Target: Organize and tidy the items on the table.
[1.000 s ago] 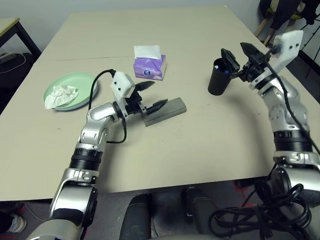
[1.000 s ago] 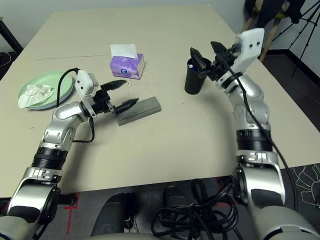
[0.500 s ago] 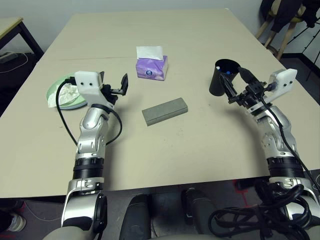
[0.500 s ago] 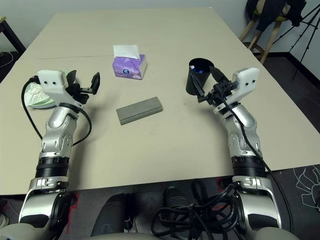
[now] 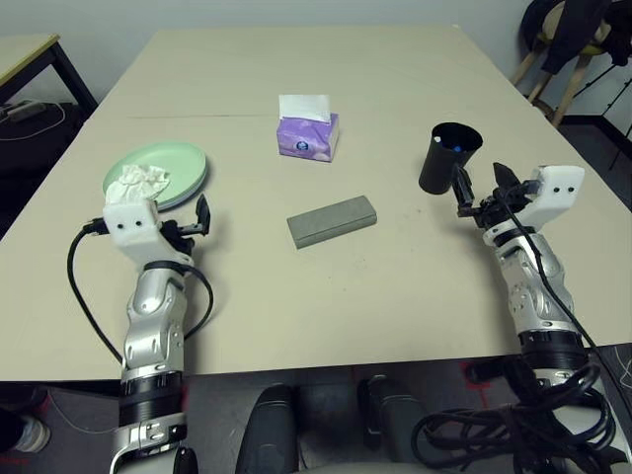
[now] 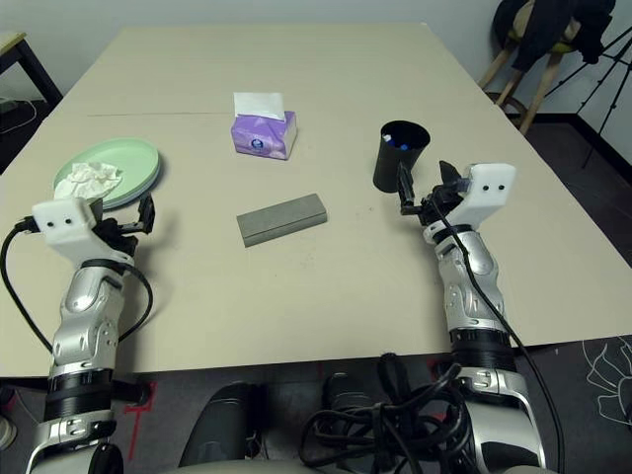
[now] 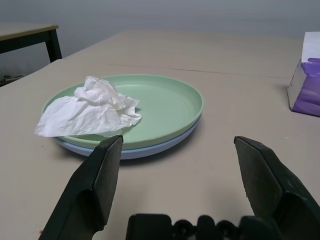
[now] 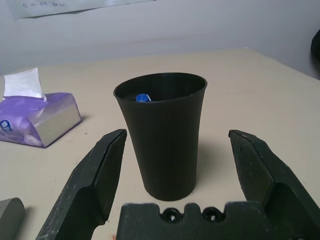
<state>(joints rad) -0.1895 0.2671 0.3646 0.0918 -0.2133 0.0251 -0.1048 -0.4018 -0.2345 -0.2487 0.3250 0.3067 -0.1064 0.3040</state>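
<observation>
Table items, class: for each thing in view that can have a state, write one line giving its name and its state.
Mint green plate: stacked on the pale blue plate.
Crumpled white tissue: lying on the green plate.
Purple tissue box: a tissue sticking out on top.
Grey glasses case: closed, lying flat.
Black cup: upright, something blue-tipped inside.
Left gripper: open, empty.
Right gripper: open, empty.

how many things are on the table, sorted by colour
green: 1, the mint plate
pale blue: 1, the plate under it
white: 1, crumpled tissue
purple: 1, tissue box
grey: 1, glasses case
black: 1, cup, with something blue-tipped inside
total: 6
</observation>
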